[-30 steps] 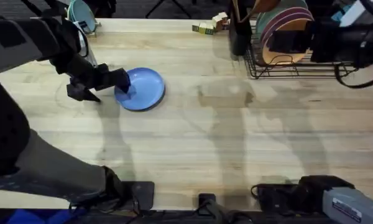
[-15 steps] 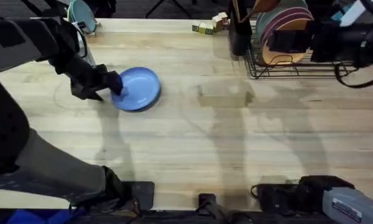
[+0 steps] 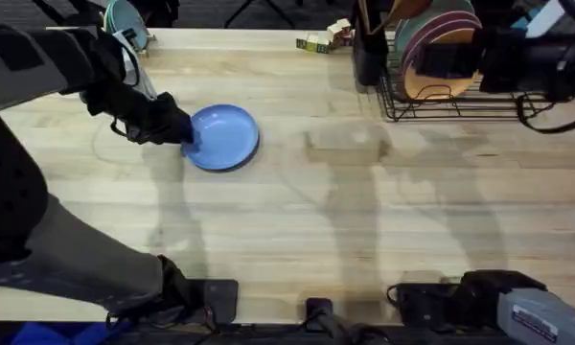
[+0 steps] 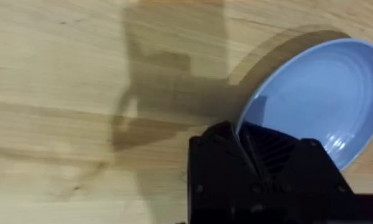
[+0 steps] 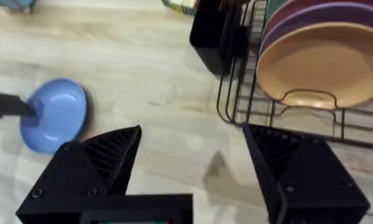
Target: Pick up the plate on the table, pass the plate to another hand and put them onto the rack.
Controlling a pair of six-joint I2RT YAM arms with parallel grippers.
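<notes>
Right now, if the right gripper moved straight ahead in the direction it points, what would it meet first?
Probably the bare table. The right gripper, open, points between the light-blue plate and the black wire rack. Neither seems to lie in its line, though depth is unclear.

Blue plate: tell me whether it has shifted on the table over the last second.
Yes. The plate sits slightly nearer the rack than before, with the left gripper on its rim.
</notes>
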